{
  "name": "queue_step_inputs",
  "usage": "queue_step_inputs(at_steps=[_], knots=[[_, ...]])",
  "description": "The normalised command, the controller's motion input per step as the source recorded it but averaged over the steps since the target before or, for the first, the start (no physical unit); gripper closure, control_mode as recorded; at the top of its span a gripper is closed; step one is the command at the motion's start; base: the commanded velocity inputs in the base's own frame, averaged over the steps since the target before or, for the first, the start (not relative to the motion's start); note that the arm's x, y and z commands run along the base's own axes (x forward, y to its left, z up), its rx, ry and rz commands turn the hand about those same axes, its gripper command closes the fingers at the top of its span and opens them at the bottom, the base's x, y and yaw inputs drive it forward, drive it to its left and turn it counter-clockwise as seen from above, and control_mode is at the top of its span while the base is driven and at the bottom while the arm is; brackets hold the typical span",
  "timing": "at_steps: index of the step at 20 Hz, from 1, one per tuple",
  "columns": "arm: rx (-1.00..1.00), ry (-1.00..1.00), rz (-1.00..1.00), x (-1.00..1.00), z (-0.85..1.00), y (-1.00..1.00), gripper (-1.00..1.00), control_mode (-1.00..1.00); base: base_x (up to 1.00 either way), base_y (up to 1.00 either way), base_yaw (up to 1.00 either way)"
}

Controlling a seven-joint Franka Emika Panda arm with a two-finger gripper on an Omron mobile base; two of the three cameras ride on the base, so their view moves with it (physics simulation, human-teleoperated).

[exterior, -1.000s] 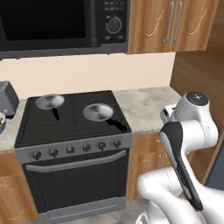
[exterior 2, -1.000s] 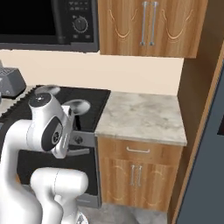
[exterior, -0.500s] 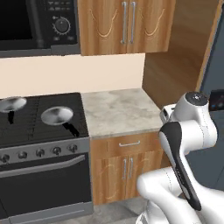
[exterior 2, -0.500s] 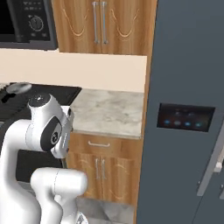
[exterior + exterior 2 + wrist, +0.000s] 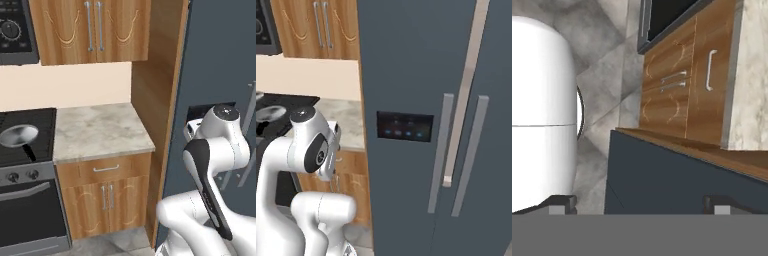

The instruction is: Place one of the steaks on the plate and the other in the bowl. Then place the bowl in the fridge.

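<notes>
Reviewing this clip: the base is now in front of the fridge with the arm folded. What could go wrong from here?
1. The fridge has both doors closed, and the base sits close to it, so a swinging door might hit the arm.
2. The pincer is open and carries nothing, and no bowl or steak is in sight here, so the robot may have reached the fridge before the earlier steps were done.

walls: plain beige backsplash [image 5: 65,87] | upper cabinets: wood doors with long grey handles [image 5: 92,30] | counter: grey marbled top [image 5: 100,130] beside black stove [image 5: 25,150] | lower cabinet: wood drawer above two doors [image 5: 107,195] | side panel: tall wood [image 5: 157,100] | floor: grey stone tiles [image 5: 609,95]
</notes>
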Motion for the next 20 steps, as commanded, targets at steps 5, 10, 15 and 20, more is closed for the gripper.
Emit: queue_step_inputs(at_steps=[5, 10, 15, 20], knots=[[0.0, 0.0, 0.0, 0.0, 0.0, 0.0, -1.0, 1.0, -0.41, -0.54, 0.0], [0.0, 0.0, 0.0, 0.0, 0.0, 0.0, -1.0, 1.0, -0.3, -0.55, 0.0], [0.0, 0.0, 0.0, 0.0, 0.0, 0.0, -1.0, 1.0, -0.15, -0.54, 0.0], [0.0, 0.0, 0.0, 0.0, 0.0, 0.0, -1.0, 1.0, -0.14, -0.5, 0.0]])
